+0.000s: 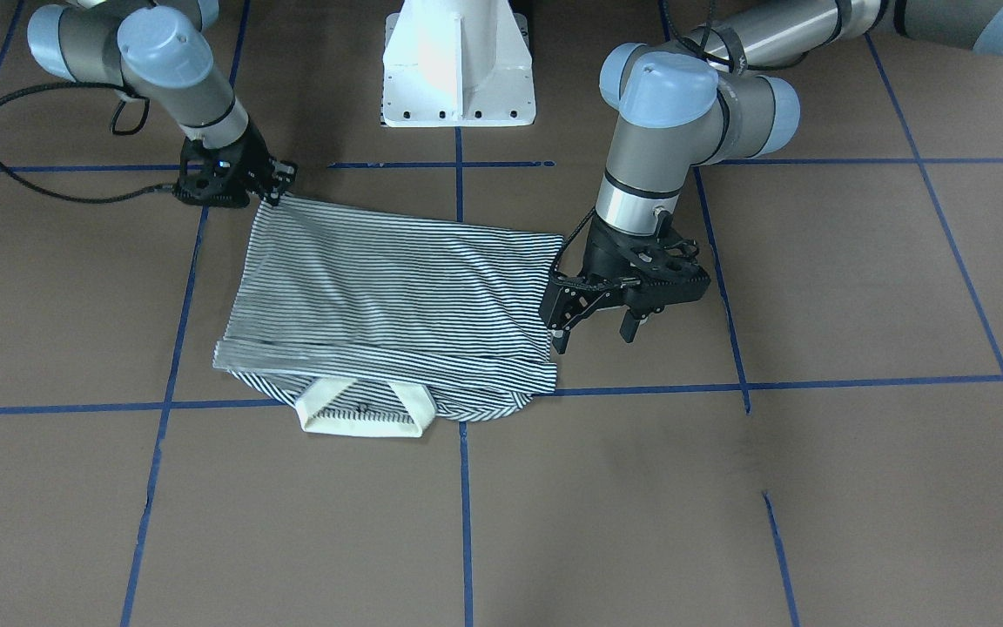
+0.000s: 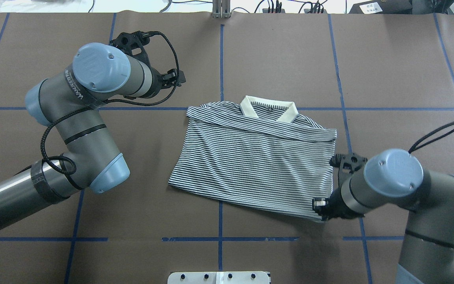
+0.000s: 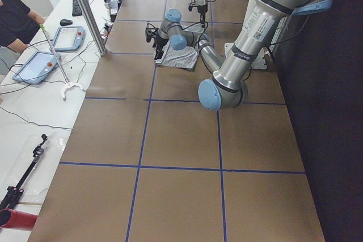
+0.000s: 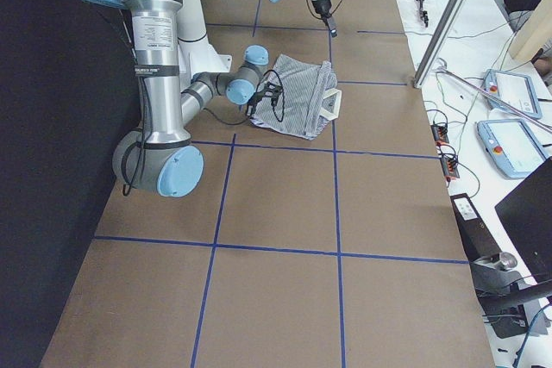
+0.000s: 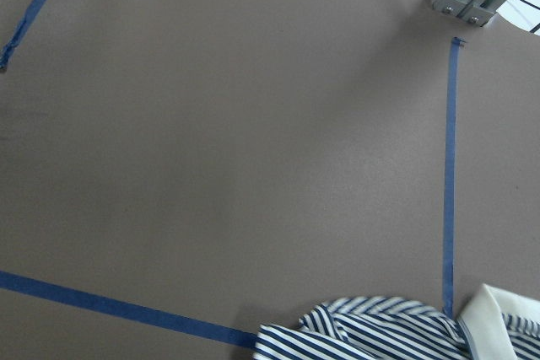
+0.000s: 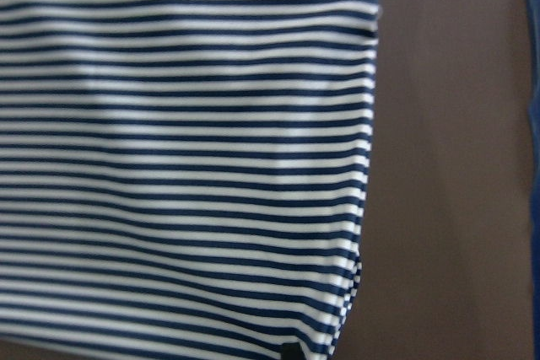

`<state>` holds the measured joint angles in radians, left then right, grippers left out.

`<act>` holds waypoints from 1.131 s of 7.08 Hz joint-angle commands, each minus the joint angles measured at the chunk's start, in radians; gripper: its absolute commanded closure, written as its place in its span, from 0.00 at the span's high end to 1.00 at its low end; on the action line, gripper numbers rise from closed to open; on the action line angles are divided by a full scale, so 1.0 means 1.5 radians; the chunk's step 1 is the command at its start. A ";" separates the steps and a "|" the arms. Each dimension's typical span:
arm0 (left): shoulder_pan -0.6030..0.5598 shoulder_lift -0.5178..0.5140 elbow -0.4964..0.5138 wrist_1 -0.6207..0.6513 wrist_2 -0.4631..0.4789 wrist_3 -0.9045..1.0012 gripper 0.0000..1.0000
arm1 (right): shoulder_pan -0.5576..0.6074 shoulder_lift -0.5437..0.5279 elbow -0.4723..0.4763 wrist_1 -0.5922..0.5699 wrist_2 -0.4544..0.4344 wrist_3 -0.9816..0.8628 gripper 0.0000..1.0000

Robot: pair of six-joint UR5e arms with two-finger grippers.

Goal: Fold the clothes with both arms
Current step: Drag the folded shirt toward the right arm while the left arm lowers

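Brown table (image 1: 858,287) crossed by blue tape lines (image 1: 815,383), white bench (image 3: 34,140) alongside.

Left arm (image 2: 81,138) and right arm (image 2: 420,240): grey tubular links, light-blue joint caps (image 2: 97,67), looped black cables (image 2: 42,142).

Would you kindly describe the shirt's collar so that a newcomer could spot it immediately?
On the brown table with blue tape lines, a striped polo shirt lies near the middle. Its collar sits at the edge farthest from the white pedestal, the only plain cream part amid navy-and-white stripes.
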<state>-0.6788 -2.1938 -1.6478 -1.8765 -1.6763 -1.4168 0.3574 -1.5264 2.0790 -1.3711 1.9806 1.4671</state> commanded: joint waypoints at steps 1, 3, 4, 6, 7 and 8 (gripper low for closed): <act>0.007 0.000 -0.011 0.000 0.001 0.000 1.00 | -0.151 -0.040 0.076 0.002 -0.007 0.139 0.00; 0.017 0.000 -0.015 0.000 0.001 0.000 1.00 | -0.185 -0.043 0.082 0.002 -0.091 0.159 1.00; 0.032 0.000 -0.017 0.001 -0.001 -0.001 1.00 | -0.183 -0.045 0.086 0.005 -0.128 0.165 1.00; 0.083 -0.001 -0.039 0.049 -0.023 -0.095 1.00 | -0.097 -0.034 0.107 0.009 -0.139 0.149 1.00; 0.129 0.000 -0.064 0.106 -0.017 -0.159 1.00 | -0.053 -0.008 0.114 0.009 -0.136 0.111 1.00; 0.170 -0.002 -0.069 0.151 -0.005 -0.236 0.99 | 0.008 0.012 0.110 0.008 -0.101 0.088 1.00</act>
<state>-0.4964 -2.1948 -1.7311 -1.7334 -1.6975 -1.6445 0.2705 -1.5438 2.2423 -1.3582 1.7898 1.6447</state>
